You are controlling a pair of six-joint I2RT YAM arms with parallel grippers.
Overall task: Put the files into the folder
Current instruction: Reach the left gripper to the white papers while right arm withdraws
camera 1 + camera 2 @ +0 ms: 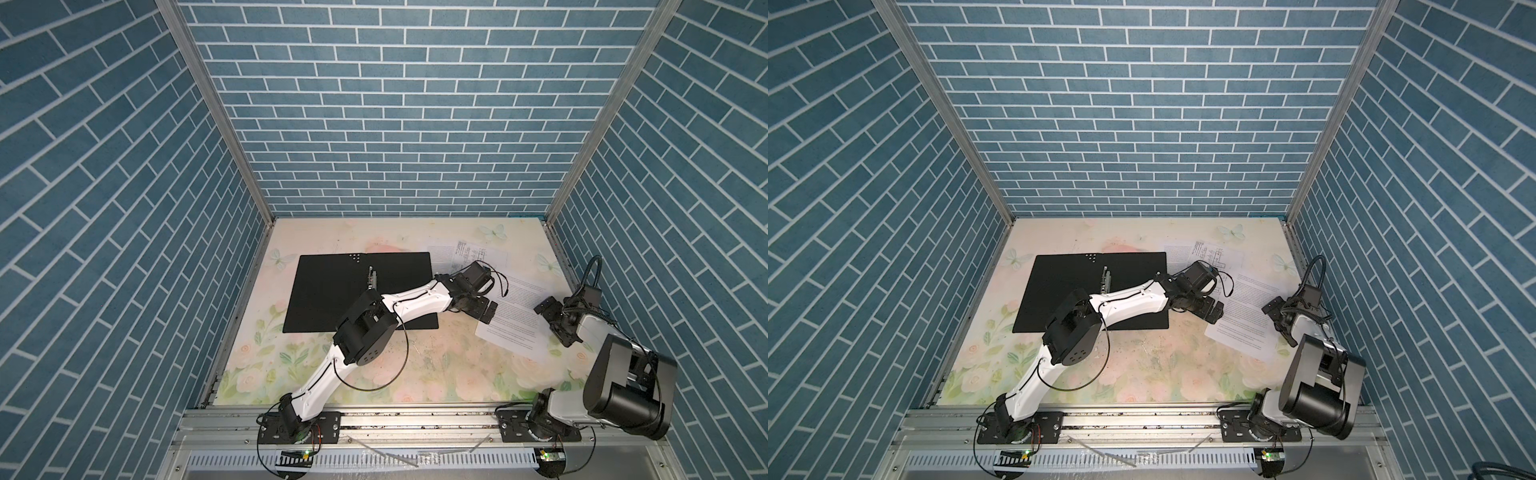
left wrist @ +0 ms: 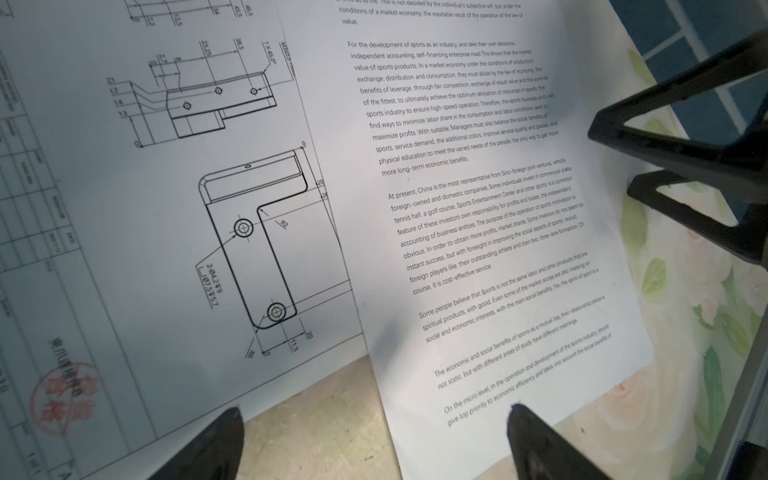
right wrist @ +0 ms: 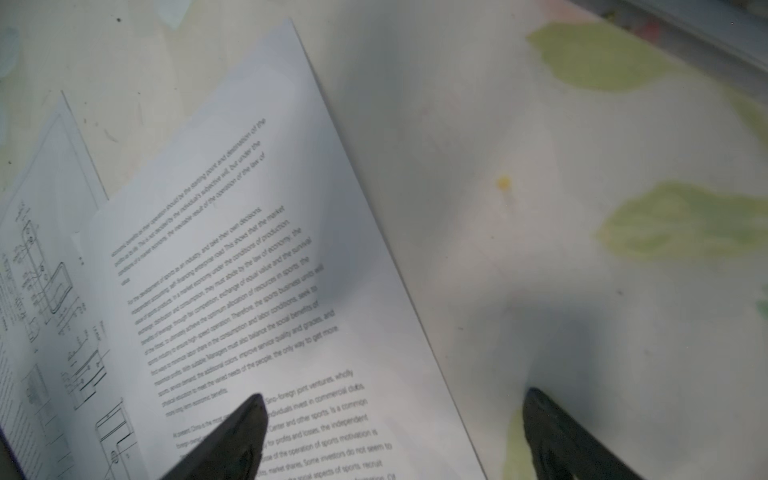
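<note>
The folder (image 1: 328, 286) (image 1: 1059, 286) lies open on the left of the table, its black inside facing up, with a metal clip (image 1: 371, 279) at the spine. Three files show on the right: a drawing sheet (image 1: 478, 251) (image 2: 208, 216) between two text sheets (image 1: 519, 328) (image 2: 478, 208) (image 3: 249, 270), one of which overlaps its edge. My left gripper (image 1: 488, 311) (image 1: 1214, 309) (image 2: 374, 415) reaches across the folder and stands open low over the overlapping text sheet's left corner. My right gripper (image 1: 552, 324) (image 1: 1280, 324) (image 3: 395, 399) is open astride that sheet's right edge. Neither holds anything.
The floral table mat (image 1: 415, 365) is bounded by blue brick walls on three sides and an aluminium rail (image 1: 415, 419) at the front. The right gripper's fingers (image 2: 606, 124) show in the left wrist view beyond the text sheet's far edge.
</note>
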